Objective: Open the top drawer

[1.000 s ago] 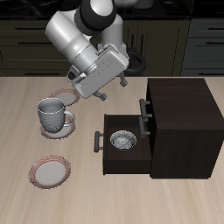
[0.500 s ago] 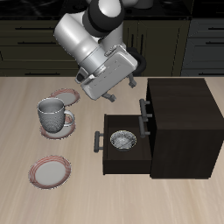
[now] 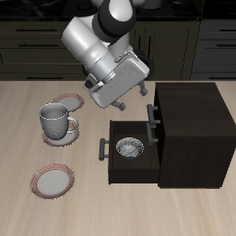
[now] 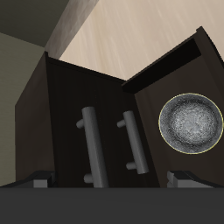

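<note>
Since a second ago your grey two-finger gripper [image 3: 132, 99] has shifted toward the dark wooden cabinet [image 3: 194, 134]. Left to right: grey mug [image 3: 54, 120] (on a plate), the pulled-out lower drawer [image 3: 129, 164], then the closed top drawer [image 3: 154, 117] just beneath your empty, spread fingers.

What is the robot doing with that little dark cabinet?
The robot's gripper hangs in the air beside the cabinet, holding nothing. The top drawer looks shut, its grey handle untouched. The lower drawer is pulled out, with a metal bowl inside. A mug and plates sit nearby.
</note>
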